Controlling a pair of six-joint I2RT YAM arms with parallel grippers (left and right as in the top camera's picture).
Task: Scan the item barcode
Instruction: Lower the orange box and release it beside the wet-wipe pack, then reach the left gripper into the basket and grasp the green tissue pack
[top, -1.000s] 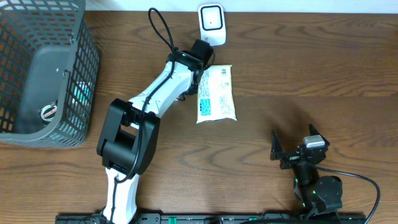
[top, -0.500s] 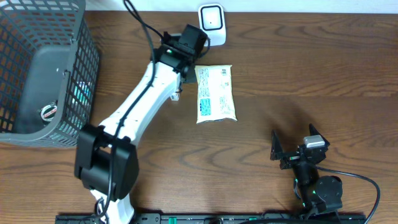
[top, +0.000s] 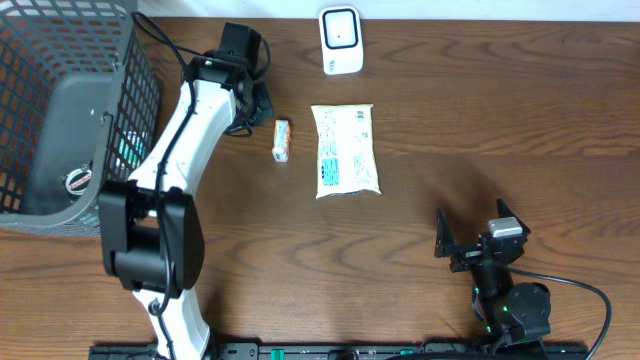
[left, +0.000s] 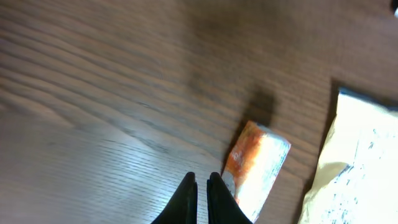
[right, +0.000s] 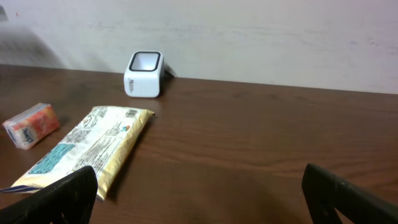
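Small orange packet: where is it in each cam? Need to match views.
Overhead: small orange packet upper centre, just left of the white pouch.
Left wrist: packet lower centre-right; pouch at the right edge.
Right wrist: packet far left, left of the pouch.
Shared landmark: the white pouch.

Overhead's evenly lit and crisp. My left wrist cam is smeary, pale sheen on the counter (left: 74, 143), dark shadow blob just above the orange packet (left: 256, 163). Right wrist cam's dimmer and soft; my right pincer (right: 199, 171) shows as fuzzy black silhouettes.
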